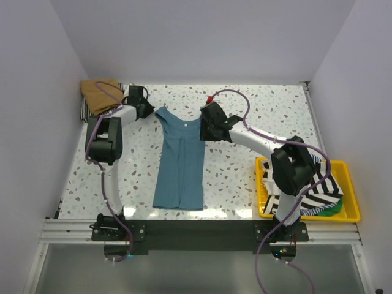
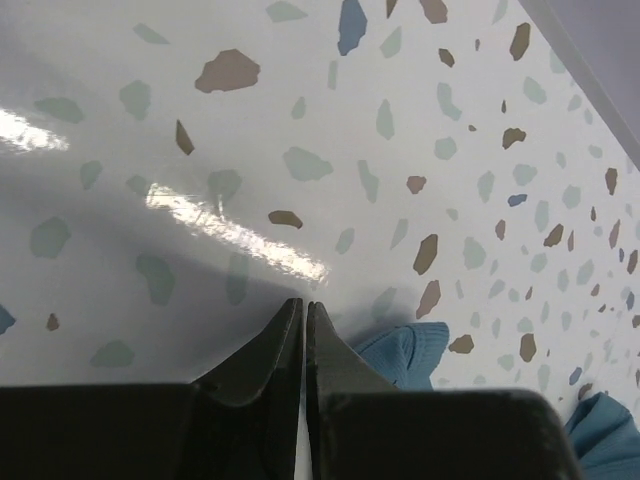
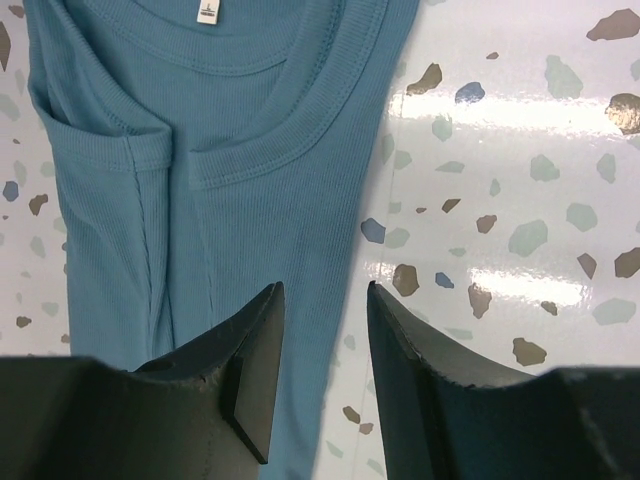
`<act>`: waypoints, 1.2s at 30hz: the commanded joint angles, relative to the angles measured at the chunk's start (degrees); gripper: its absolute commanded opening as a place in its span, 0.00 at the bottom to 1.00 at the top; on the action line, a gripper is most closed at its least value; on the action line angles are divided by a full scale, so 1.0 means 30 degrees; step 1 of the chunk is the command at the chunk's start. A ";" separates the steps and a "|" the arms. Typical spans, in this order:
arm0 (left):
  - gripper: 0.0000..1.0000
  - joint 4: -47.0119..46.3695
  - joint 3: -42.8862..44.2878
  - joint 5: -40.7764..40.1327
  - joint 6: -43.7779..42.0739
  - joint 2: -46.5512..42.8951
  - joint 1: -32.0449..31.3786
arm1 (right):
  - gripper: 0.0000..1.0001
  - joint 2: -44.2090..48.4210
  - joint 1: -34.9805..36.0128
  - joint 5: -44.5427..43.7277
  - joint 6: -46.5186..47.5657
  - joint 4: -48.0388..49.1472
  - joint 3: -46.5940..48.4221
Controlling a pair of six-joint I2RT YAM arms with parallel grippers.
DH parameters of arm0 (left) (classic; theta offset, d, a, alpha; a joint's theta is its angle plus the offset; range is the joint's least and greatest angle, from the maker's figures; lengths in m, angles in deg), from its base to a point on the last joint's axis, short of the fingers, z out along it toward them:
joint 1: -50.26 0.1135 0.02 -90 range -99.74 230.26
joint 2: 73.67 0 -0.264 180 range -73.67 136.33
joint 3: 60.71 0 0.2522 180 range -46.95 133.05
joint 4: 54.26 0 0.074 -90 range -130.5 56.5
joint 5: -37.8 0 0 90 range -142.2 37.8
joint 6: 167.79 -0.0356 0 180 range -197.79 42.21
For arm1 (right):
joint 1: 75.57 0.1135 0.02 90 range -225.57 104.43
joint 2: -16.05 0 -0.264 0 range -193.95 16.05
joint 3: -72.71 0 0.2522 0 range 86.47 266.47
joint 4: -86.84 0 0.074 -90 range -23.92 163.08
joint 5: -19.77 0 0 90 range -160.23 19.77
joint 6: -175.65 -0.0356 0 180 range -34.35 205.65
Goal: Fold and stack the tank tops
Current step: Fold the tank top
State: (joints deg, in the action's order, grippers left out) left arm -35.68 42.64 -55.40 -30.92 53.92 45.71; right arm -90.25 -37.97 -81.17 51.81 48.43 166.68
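Note:
A teal-blue tank top [image 1: 179, 162] lies flat and lengthwise mid-table, neck toward the back. My left gripper [image 1: 147, 110] is at its left shoulder strap. In the left wrist view the gripper [image 2: 303, 303] is shut with no cloth between the jaws, and the teal strap [image 2: 412, 350] lies just right of them. My right gripper [image 1: 205, 127] is open over the top's right shoulder. In the right wrist view the gripper [image 3: 325, 290] straddles the right edge of the teal top [image 3: 200, 150]. A tan-brown tank top [image 1: 101, 94] sits at the back left corner.
A yellow tray [image 1: 353, 211] at the near right holds black-and-white striped tank tops [image 1: 320, 184] and a green one [image 1: 334, 210]. A striped piece [image 1: 84, 110] shows under the tan top. White walls enclose the table on three sides.

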 commanded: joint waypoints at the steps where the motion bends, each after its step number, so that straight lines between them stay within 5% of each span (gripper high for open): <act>1: 0.10 -0.2104 0.0958 0.1563 -0.0594 0.0214 -0.0033 | 0.42 0.0952 0.0063 0.0101 -0.0085 0.0890 0.0013; 17: 0.08 -0.2456 0.2366 0.3148 -0.0360 0.0303 -0.0942 | 0.43 -0.0513 0.0062 -0.0016 0.0061 0.0655 0.1624; 23: 0.10 0.1112 0.1811 -0.1560 -0.0186 -0.1423 -0.0358 | 0.48 -0.1564 0.1085 -0.0453 0.2226 0.0777 0.3786; 36: 0.00 0.0387 -0.0095 0.0918 -0.1181 -0.0343 0.0669 | 0.46 -0.4556 -0.0610 -0.2742 0.2435 -0.0926 0.7454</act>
State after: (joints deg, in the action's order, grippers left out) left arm -32.95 42.77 -55.29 -32.58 52.06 48.39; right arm -103.65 -37.75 -87.33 58.36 46.57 186.55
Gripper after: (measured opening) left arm 0.015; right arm 0.465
